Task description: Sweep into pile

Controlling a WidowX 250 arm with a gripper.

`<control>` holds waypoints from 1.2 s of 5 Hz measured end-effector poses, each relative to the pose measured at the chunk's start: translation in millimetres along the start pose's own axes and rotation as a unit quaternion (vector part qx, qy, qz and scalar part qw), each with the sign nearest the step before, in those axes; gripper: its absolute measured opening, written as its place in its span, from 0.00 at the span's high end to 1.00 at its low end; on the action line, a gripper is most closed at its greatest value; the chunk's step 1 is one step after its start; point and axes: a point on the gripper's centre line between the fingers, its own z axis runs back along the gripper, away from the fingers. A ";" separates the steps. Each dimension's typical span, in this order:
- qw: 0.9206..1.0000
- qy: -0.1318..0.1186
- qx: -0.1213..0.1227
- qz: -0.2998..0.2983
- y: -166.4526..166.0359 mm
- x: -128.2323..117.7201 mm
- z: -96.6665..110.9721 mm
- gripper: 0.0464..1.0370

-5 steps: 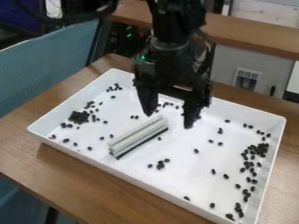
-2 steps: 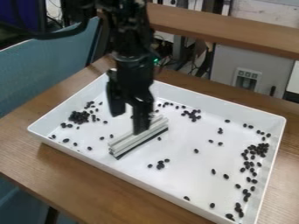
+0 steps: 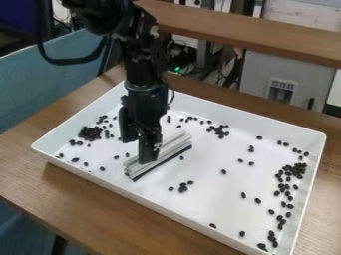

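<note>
Because we are poising the claw [image 3: 137, 152], fingers apart, off-centre over the squeegee [image 3: 175, 145] in the tray [image 3: 253, 121], we are risking an uneven grip letting it twist and scatter black beans [image 3: 293, 170].

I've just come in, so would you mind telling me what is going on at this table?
A black robot arm has its gripper open, down at a pale, bar-shaped sweeping tool lying in a white tray. The job is to sweep the small dark, bean-like pieces into a pile. They are not in one pile: there are clusters toward the left and right ends, with others scattered between.
</note>
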 end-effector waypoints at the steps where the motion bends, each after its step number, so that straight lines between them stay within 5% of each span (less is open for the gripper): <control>1: 0.999 -0.029 0.000 -0.014 0.6 10.9 -7.0 0.04; 3: 0.999 -0.005 -0.019 -0.029 -6.9 12.5 -37.4 0.07; 5: 1.000 -0.011 -0.008 -0.021 -11.9 12.7 -35.5 0.63; 6: 0.999 -0.006 -0.016 -0.035 -20.4 13.5 -33.7 0.65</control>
